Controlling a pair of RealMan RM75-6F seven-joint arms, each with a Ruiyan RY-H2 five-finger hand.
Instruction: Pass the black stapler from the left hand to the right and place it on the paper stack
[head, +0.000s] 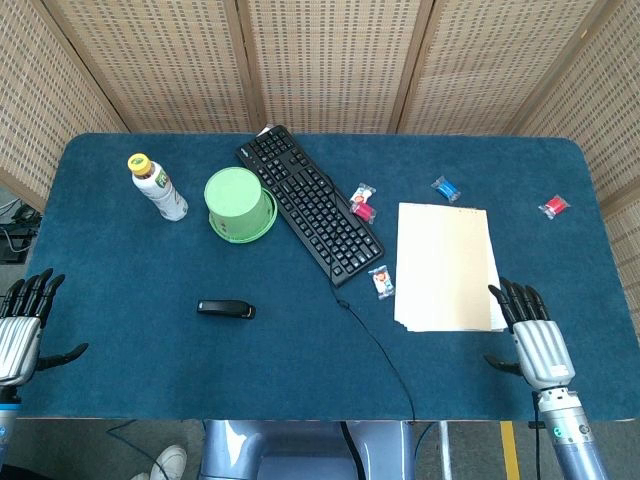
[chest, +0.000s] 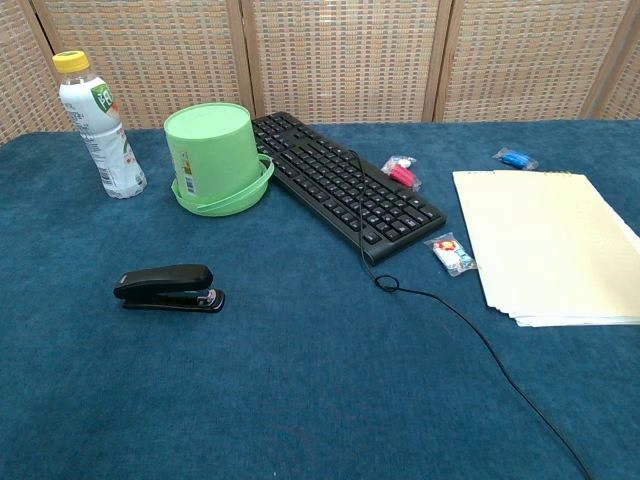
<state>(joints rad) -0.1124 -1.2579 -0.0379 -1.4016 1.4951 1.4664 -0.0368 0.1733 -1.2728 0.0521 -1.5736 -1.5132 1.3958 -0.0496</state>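
Head view shows the black stapler (head: 225, 309) lying flat on the blue table (head: 120, 240), untouched, well apart from both hands and from the paper stack (head: 446, 266) on the right side. The left hand (head: 22, 328) sits at the table's left edge, fingers spread and holding nothing. The right hand (head: 530, 332) rests near the front right, just beside the stack's lower corner, its fingers likewise apart and empty.

Chest view gives the only lettering. A bottle (chest: 96, 124) with a yellow cap stands upright at the far left; its white label carries a green patch with what looks like "Po", the rest too small to read. Next to it a green bucket (chest: 212, 156) stands upside down in its lid, bearing a small sticker whose print is illegible. A black keyboard (chest: 345, 185) lies diagonally, its cable trailing toward the front edge. Small wrapped candies (chest: 452, 252) lie between keyboard and paper; their printing cannot be made out.
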